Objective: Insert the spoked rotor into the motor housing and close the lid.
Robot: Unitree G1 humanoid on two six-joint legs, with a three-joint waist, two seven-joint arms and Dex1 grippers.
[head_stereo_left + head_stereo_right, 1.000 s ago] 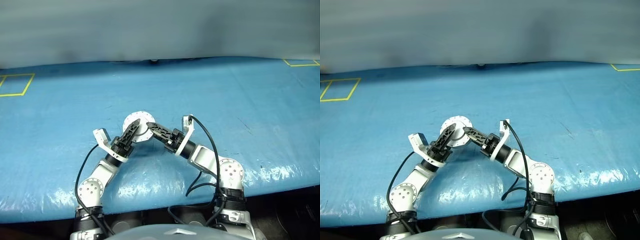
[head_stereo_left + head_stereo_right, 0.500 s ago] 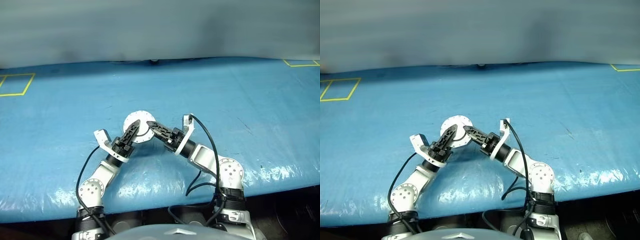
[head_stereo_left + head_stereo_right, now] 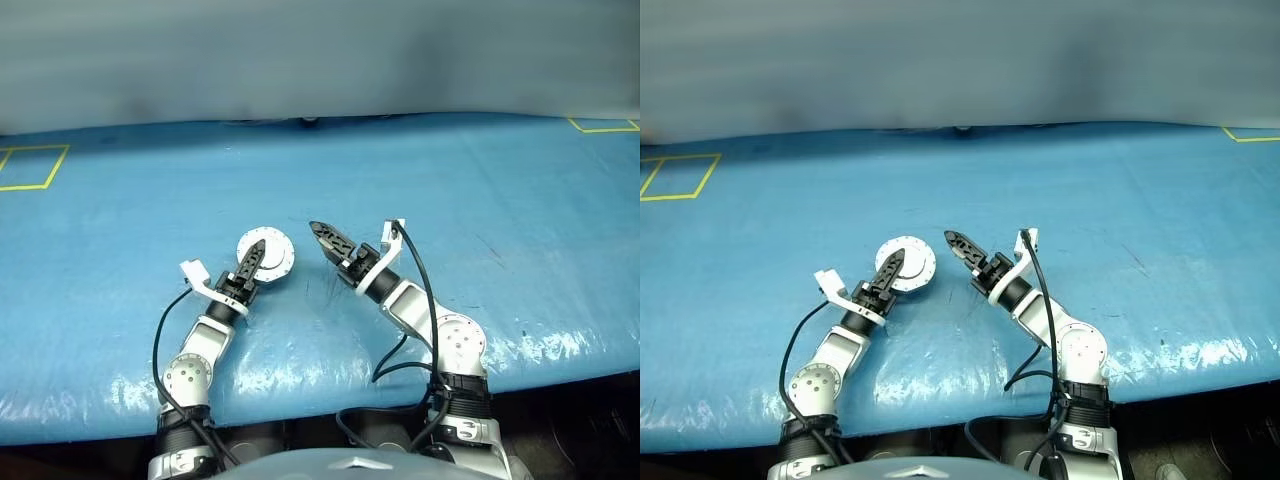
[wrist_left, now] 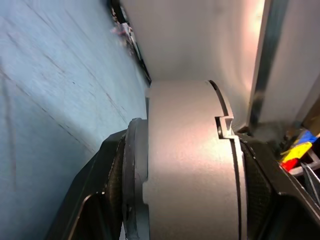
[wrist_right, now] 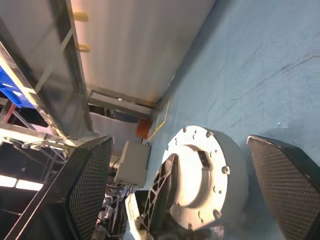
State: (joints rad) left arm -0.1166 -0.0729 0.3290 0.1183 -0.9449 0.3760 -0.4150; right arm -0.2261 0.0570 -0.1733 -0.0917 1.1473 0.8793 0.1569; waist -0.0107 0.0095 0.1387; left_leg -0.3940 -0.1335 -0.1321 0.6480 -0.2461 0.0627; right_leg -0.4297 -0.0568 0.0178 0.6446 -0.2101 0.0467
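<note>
Closed motor housing is held just above the blue table cover, its round pale face with small rim screws turned up toward the head camera. Left gripper clamps it — one black finger across the face, the other behind, as the left wrist view shows, lid seam in sight. Right gripper hangs just off the housing at about 3 o'clock, apart from it, jaws spread wide and empty. Yellow tape square far off at 10 o'clock.
</note>
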